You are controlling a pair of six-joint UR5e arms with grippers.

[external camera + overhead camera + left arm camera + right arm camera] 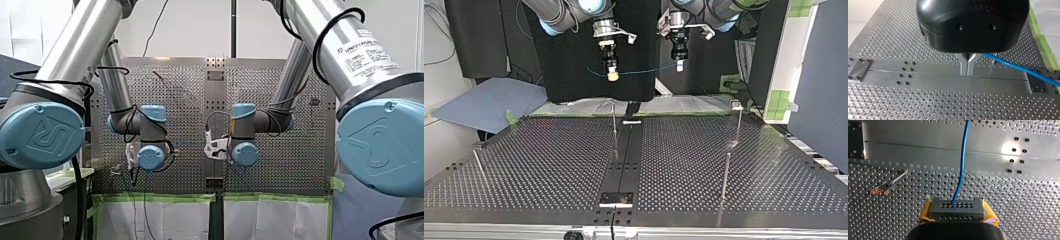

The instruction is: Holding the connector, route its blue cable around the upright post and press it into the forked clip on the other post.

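- Gripping the grey connector (pixel 956 208) between its yellow pads (pixel 926 212), my right pincer (pixel 612 76) hangs high over the perforated surface (pixel 549 165).
- The blue cable (pixel 961 170) leaves the connector's face and runs through the air to my left pincer (pixel 679 66).
- My left pincer is narrow: its metal fingers (pixel 968 66) meet at the tips, pinching the cable, which comes out at their side.
- A thin upright post (pixel 614 127) and a second post (pixel 738 122) stand on the surface below, well apart from the cable.
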